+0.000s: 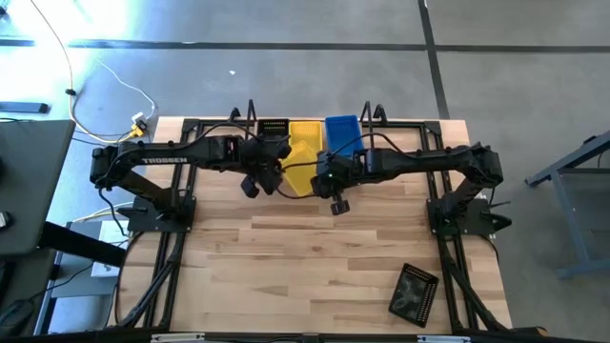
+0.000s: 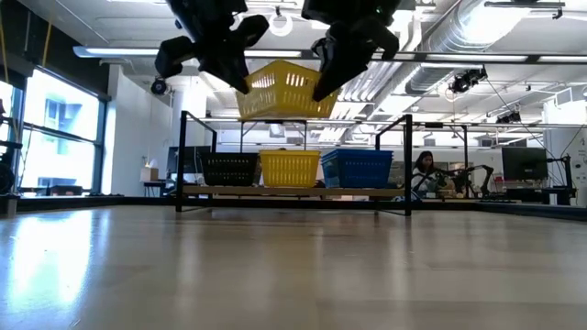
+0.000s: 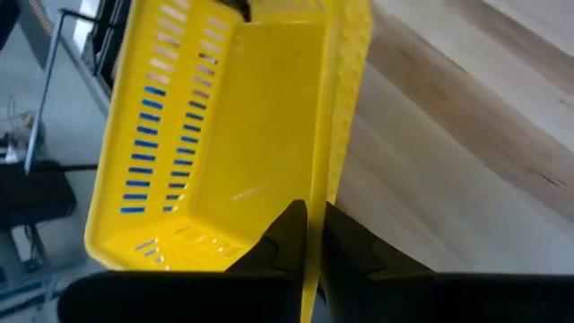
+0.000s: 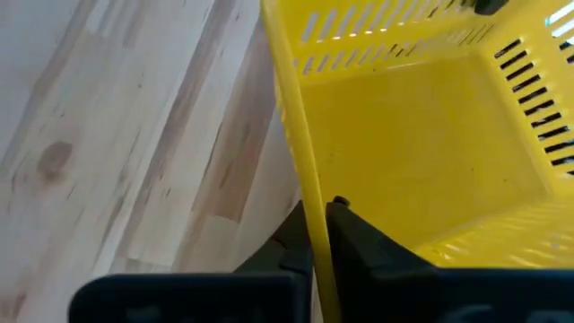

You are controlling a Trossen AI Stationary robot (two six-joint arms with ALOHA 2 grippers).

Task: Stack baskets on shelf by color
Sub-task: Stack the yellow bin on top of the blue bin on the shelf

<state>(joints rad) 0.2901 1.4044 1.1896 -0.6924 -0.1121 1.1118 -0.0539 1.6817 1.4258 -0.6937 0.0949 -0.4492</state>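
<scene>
While both fingers pinch yellow basket (image 2: 286,92) rims, it hangs above shelf (image 2: 293,191).

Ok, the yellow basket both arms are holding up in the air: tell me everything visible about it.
The lifted yellow basket is a shallow rectangular plastic tray with slotted walls and a plain floor, empty inside. It hangs above the table in front of the shelf, roughly level, open side up. The left gripper is shut on one side wall and the right gripper on the adjoining wall. Nothing else touches it. In the low view it sits above another yellow basket on the shelf.
</scene>
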